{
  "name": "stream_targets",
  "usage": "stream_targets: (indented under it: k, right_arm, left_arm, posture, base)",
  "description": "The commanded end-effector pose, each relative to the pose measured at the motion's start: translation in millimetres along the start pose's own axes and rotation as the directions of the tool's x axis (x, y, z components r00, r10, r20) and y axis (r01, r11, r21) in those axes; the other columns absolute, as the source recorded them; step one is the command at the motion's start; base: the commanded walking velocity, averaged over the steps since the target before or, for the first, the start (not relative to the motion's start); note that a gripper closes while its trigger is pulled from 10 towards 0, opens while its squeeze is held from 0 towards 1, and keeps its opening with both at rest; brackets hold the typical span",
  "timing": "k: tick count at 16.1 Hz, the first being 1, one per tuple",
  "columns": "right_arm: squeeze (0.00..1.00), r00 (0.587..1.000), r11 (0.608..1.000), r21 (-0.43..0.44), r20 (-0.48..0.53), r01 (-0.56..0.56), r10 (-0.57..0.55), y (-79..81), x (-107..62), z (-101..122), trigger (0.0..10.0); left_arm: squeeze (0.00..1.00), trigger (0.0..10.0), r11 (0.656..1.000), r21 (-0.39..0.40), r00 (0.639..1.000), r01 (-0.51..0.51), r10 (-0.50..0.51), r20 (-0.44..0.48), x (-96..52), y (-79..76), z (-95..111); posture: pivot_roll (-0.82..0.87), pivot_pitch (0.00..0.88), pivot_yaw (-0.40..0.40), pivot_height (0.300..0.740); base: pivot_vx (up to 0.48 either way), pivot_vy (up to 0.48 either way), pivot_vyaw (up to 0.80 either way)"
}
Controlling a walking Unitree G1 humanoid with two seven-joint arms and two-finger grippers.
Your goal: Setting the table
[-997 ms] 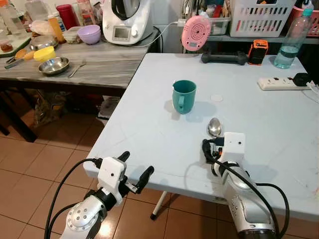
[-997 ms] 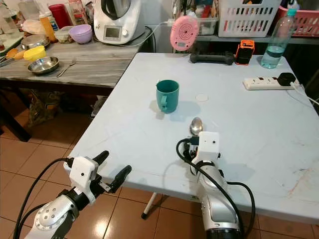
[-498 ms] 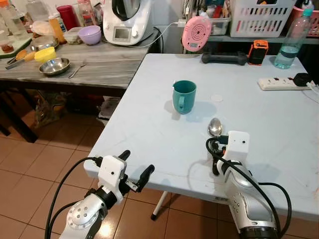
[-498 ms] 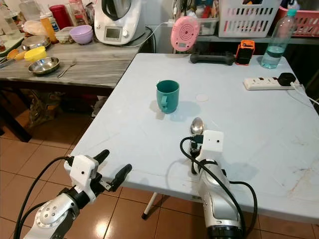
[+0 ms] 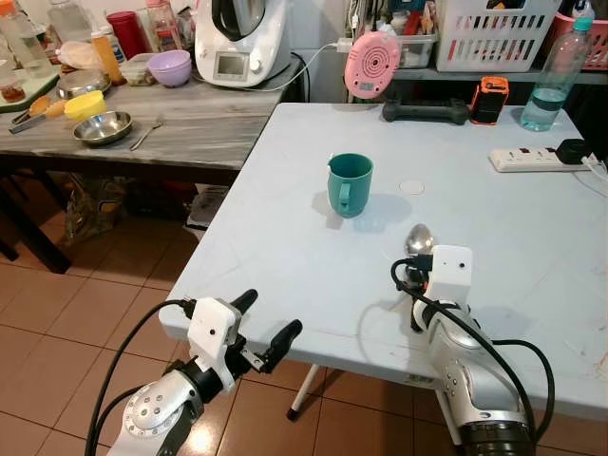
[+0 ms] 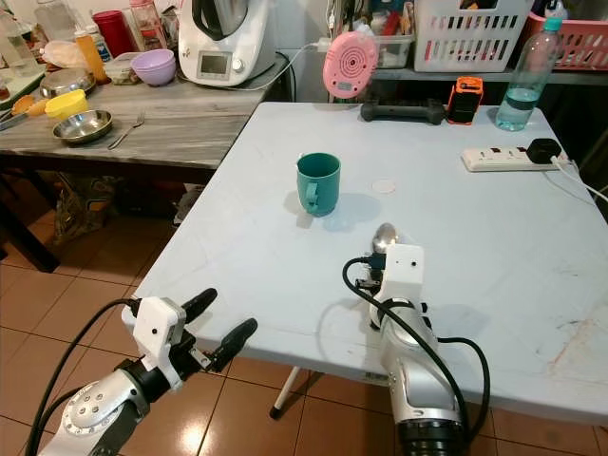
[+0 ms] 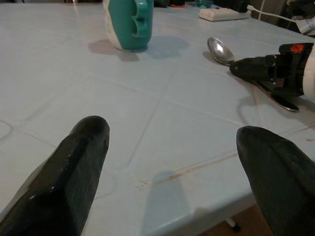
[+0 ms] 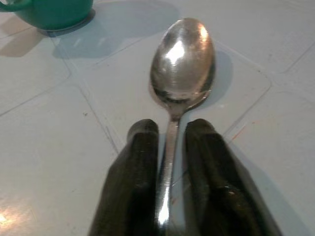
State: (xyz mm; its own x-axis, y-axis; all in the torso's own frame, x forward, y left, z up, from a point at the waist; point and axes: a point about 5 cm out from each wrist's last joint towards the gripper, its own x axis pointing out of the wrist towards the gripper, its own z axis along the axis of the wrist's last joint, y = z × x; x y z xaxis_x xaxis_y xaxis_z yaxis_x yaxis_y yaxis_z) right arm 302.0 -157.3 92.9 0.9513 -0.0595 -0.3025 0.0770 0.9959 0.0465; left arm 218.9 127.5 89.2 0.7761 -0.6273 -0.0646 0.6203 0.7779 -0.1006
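Head views: a pale blue table (image 5: 285, 256) carries a teal mug (image 5: 350, 184) near its middle. A metal spoon (image 5: 418, 237) lies at about 4 o'clock from the mug, bowl pointing toward the far edge. The right gripper (image 5: 418, 275) sits low on the tabletop directly behind the spoon's bowl, at its 6 o'clock, with the white wrist block above it. The left gripper (image 5: 261, 328) hangs at the table's near edge, at roughly 7 o'clock from the mug, well apart from both mug and spoon, its two black fingers spread with nothing between them. A white power strip (image 5: 532, 159) lies at the mug's 2 o'clock, and a water bottle (image 5: 560, 71) stands by the back edge. A wooden side table (image 5: 190, 123) to the left bears a steel bowl (image 5: 103, 126) and a fork (image 5: 147, 131).

Left wrist view: the left fingertips (image 7: 74, 172) stand wide apart over bare tabletop. The mug appears ahead, the spoon and the right gripper off to one side.

Right wrist view: the two right fingers (image 8: 133, 187) are open around the spoon's handle, one on each side, just behind the bowl. The spoon rests on the table surface. The mug's base shows nearby, apart from the spoon.
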Motion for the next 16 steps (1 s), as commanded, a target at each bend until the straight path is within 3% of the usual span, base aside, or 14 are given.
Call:
stream_targets:
  k: [1, 11, 16]
  right_arm:
    - [0.0, 0.998, 1.0, -0.006, -0.062, -0.019, 0.019, 3.9, 0.8, -11.4, 0.0]
    - [0.0, 0.996, 0.999, -0.041, -0.091, -0.027, 0.023, 1.8, 0.6, -16.0, 0.0]
    - [0.0, 0.993, 0.993, -0.067, 0.061, -0.098, 0.102, 10.4, -2.0, 16.7, 0.0]
  left_arm:
    - [0.0, 10.0, 1.0, 0.002, 1.0, 0.021, -0.021, -0.001, -1.2, -1.8, 2.3]
    - [0.0, 10.0, 0.999, -0.025, 0.999, 0.037, -0.037, -0.005, 1.4, -5.3, 0.4]
    - [0.0, 10.0, 1.0, -0.003, 1.0, 0.0, 0.0, 0.01, 3.1, 2.7, 3.7]
  posture:
    - [-0.25, 0.043, 0.081, 0.74]
    - [-0.26, 0.037, 0.066, 0.74]
    - [-0.26, 0.03, 0.065, 0.74]
  base:
    - [0.0, 0.0, 0.0]
    - [0.0, 0.0, 0.0]
    - [0.0, 0.0, 0.0]
